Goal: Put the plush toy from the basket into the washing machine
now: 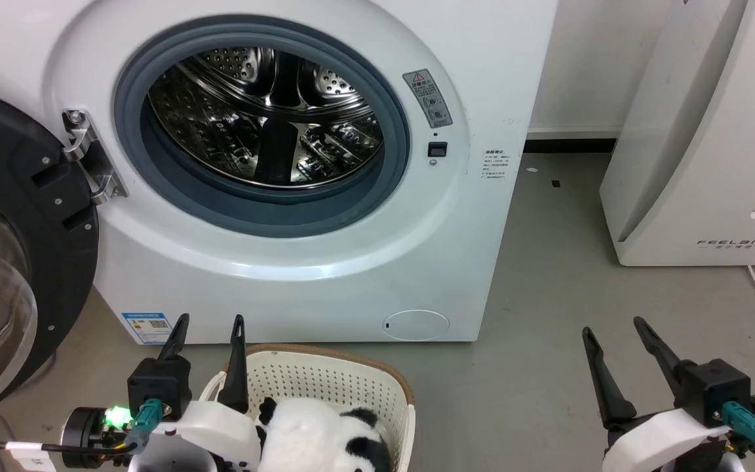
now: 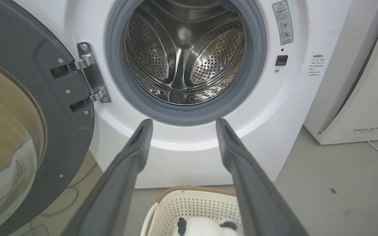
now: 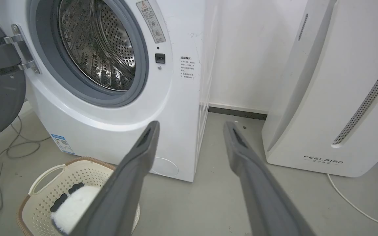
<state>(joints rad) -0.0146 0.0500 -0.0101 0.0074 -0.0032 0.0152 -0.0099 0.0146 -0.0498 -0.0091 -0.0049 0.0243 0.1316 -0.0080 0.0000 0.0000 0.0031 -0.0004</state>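
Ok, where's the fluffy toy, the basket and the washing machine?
toy [image 1: 309, 429]: head view, on its white fluffy body.
basket [image 1: 325, 383]: head view, on its holey back wall.
washing machine [image 1: 286, 288]: head view, on the white front under the round opening.

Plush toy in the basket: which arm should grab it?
Left. The open left gripper sits by the rim of the basket, right next to the plush toy. The open right gripper is over the floor, well off to the side.
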